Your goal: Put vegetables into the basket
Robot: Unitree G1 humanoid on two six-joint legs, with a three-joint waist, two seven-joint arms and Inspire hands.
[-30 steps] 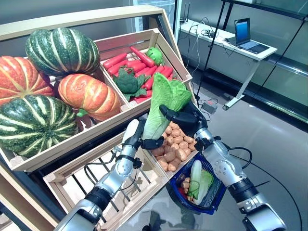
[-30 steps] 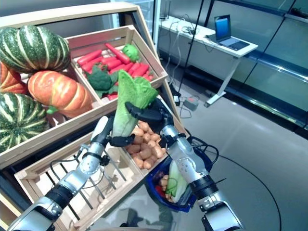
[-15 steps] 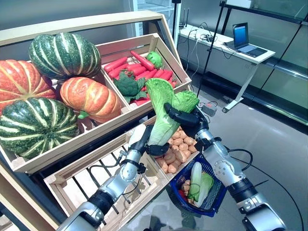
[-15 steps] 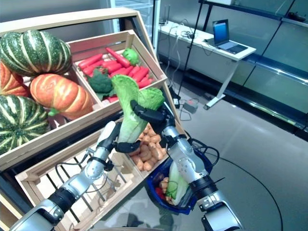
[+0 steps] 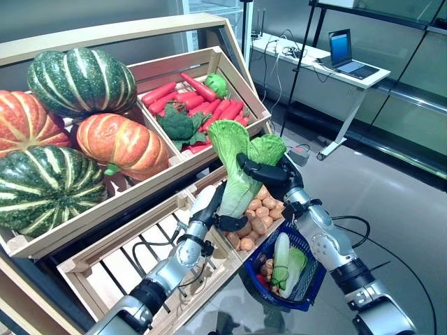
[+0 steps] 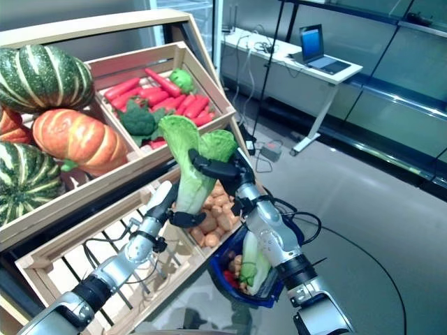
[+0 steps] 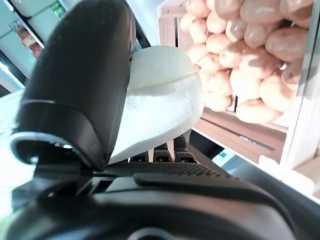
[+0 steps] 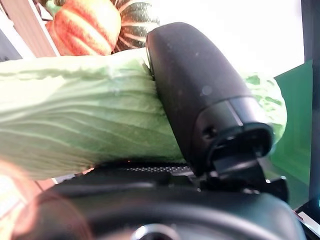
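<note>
A long green lettuce (image 5: 237, 174) with a pale stalk stands upright over the potato crate (image 5: 262, 213), held by my right hand. My left hand (image 5: 207, 204) is letting go of the white stalk end (image 7: 160, 110), fingers spread open. My right hand (image 5: 269, 172) clasps the leafy upper part (image 8: 85, 125), thumb across the leaves. A blue basket (image 5: 311, 279) hangs under my right forearm, lower right of the lettuce. It holds another pale green lettuce (image 5: 283, 259) and some small vegetables.
The wooden stand holds large green and orange pumpkins (image 5: 119, 143) at left, and a crate of red carrots and green vegetables (image 5: 202, 101) at the back. A slatted crate (image 5: 133, 258) sits below left. A desk with a laptop (image 5: 346, 66) stands on the right.
The lettuce has moved a little down and to the right, away from the upper crate and over the potatoes. The camera has shifted slightly.
</note>
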